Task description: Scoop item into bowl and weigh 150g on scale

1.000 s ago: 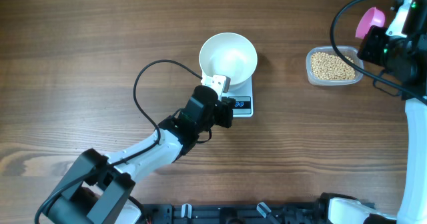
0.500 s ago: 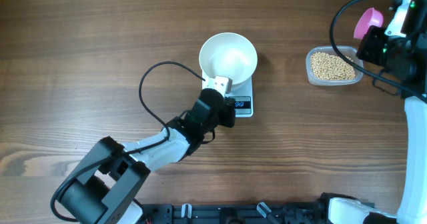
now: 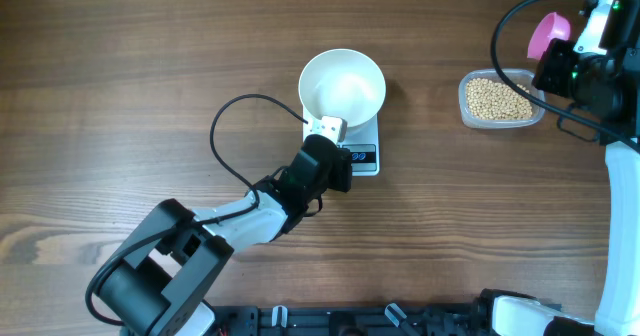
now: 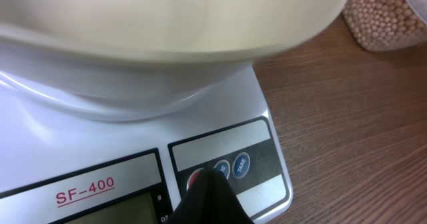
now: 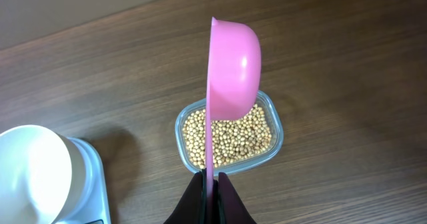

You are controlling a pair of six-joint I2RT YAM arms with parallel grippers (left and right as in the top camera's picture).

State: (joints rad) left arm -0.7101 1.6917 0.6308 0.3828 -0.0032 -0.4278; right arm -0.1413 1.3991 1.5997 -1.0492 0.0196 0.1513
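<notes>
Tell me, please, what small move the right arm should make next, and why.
Probably lower the right gripper so the pink scoop dips into the beans. The scoop hangs empty, on edge, above the clear tub, and the white bowl on the scale holds nothing yet.

Bright even light, soft shadows, close bowl (image 4: 167, 17) slightly blurred
</notes>
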